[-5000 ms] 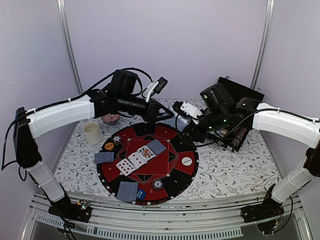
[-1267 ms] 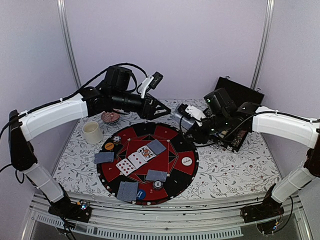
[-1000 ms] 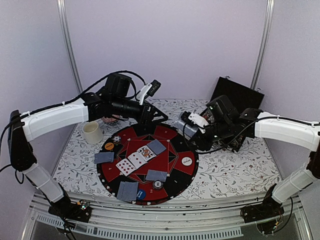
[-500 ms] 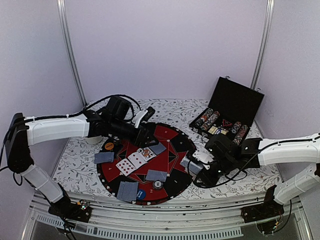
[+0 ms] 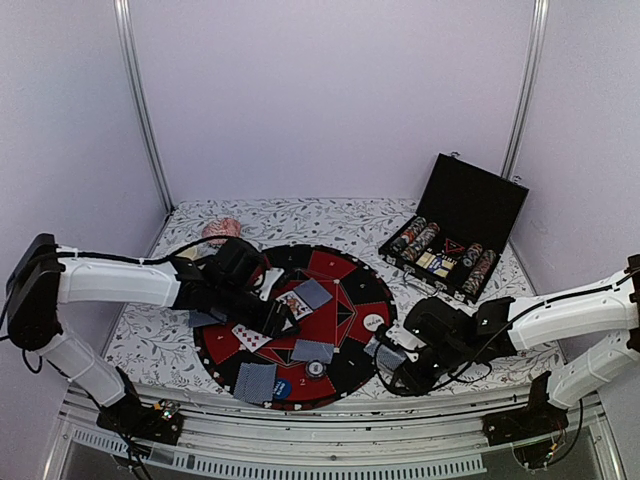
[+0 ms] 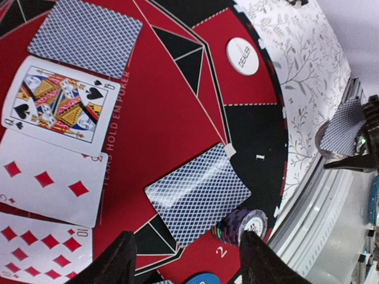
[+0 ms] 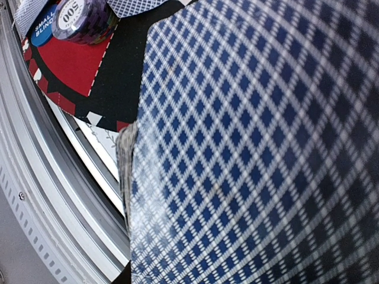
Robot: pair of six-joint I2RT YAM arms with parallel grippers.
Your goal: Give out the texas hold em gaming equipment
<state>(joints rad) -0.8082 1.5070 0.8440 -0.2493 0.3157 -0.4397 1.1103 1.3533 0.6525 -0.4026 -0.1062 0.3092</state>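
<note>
The right gripper (image 5: pixel 391 359) clamps the deck (image 7: pixel 249 148) low near the mat's (image 5: pixel 345 275) rim, toward the worktop's near-right corner. The left gripper (image 6: pixel 189 264) hangs fingers apart above a face-down card (image 6: pixel 198 194). Best lay the deck flat before releasing.

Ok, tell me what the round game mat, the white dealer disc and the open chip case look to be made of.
Round game mat: likely printed felt or cloth; matte, flat, no glare.
White dealer disc: probably plastic; smooth, even white with crisp printed lettering.
Open chip case: dark matte lining, perhaps foam or felt; pale metal-looking edge trim; shell unclear.
</note>
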